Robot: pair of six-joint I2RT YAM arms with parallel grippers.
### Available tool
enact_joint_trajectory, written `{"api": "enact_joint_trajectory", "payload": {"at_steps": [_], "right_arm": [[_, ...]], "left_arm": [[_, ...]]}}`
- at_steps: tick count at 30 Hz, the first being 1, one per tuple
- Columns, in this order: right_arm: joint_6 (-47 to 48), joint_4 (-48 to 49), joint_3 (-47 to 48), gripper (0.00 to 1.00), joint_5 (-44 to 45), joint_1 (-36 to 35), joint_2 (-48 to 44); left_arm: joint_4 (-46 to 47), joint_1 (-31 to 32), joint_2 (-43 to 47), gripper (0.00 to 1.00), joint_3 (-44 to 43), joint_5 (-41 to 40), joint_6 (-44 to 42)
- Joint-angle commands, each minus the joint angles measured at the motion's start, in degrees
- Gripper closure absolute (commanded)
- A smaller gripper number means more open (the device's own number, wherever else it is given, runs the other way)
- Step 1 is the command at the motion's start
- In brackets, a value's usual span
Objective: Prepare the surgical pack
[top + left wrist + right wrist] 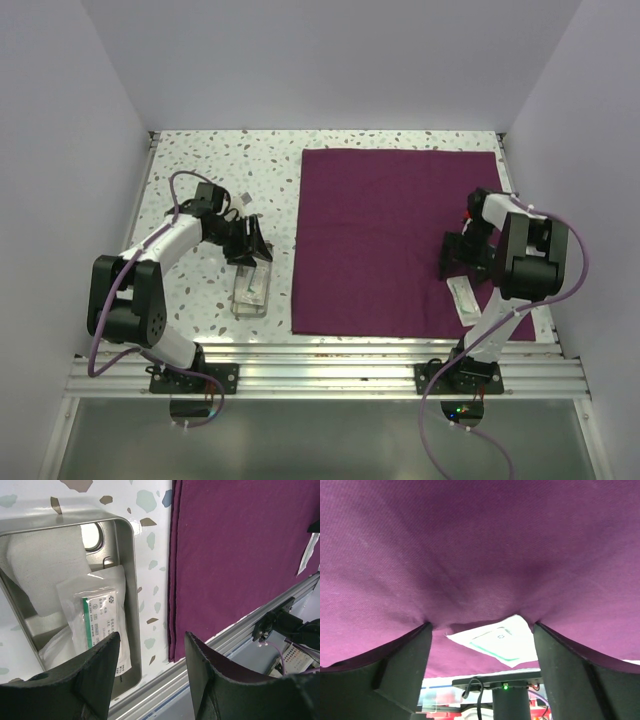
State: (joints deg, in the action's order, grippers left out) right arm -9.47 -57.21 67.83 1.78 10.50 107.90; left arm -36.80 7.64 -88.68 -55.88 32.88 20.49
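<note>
The surgical pack's dark purple cloth (400,240) lies spread flat across the middle and right of the table. Its steel tray (251,314) stands left of the cloth and holds white gauze (45,565) and a sealed white packet (100,615). My left gripper (250,245) hovers open just above the tray's far end, with nothing between its fingers. Over the cloth's right side, my right gripper (462,255) is open, its fingertips (422,630) down on the fabric (480,545). Another white packet (465,298) lies on the cloth just in front of it.
The speckled tabletop (200,180) shows left of the cloth. An aluminium rail (320,370) runs along the near edge, carrying both arm bases. White walls enclose the left, back and right sides.
</note>
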Motion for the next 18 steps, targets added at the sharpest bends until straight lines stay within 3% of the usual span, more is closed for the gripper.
{"api": "enact_joint_trajectory", "payload": {"at_steps": [1, 10, 11, 14, 18], "right_arm": [[0.33, 2.02, -0.86, 0.16, 1.74, -0.13, -0.40], [-2.56, -0.09, 4.41, 0.47, -0.54, -0.13, 1.26], [-3.61, -0.27, 5.02, 0.58, -1.42, -0.13, 1.61], [-6.16, -0.36, 7.04, 0.78, -5.64, -0.13, 1.79], [-8.98, -1.06, 10.55, 0.85, -10.13, -0.39, 1.70]], "left_arm": [[1.73, 0.27, 1.41, 0.42, 0.07, 1.57, 0.16], [1.82, 0.27, 1.76, 0.42, 0.24, 1.66, 0.25], [1.82, 0.27, 1.85, 0.42, 0.33, 1.66, 0.34], [1.81, 0.36, 2.20, 0.42, 0.77, 1.66, 0.34], [1.90, 0.27, 2.38, 0.42, 0.95, 1.66, 0.34]]}}
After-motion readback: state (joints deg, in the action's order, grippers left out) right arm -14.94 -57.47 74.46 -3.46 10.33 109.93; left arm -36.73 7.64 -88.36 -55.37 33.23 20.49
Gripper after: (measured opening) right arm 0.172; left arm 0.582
